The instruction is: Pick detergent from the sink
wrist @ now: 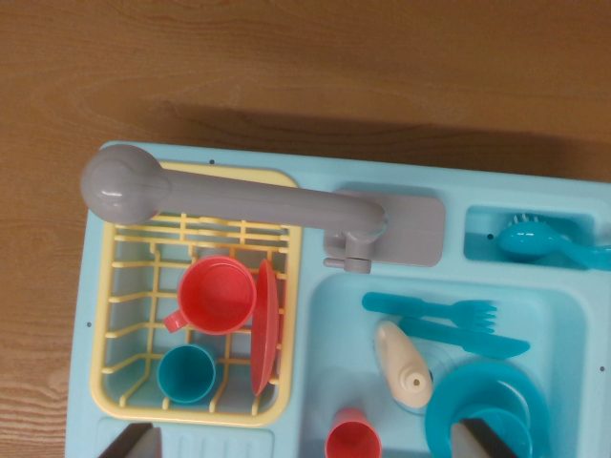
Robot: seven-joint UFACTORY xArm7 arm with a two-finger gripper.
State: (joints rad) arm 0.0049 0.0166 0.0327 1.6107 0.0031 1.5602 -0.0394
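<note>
In the wrist view, the detergent bottle (404, 364) is seen lying in the sink basin (563, 315), its cap pointed toward the lower right, its long axis running diagonally from upper left. It rests just beside a blue plate (496, 391), below a blue fork (434, 308) and knife (468, 336). The end effector (310, 441) is spread open and holds nothing; only its two fingertips (134, 442) are shown at the bottom edge. The bottle lies above and between them, nearer the view's right finger. A red cup (353, 437) is cut off below.
</note>
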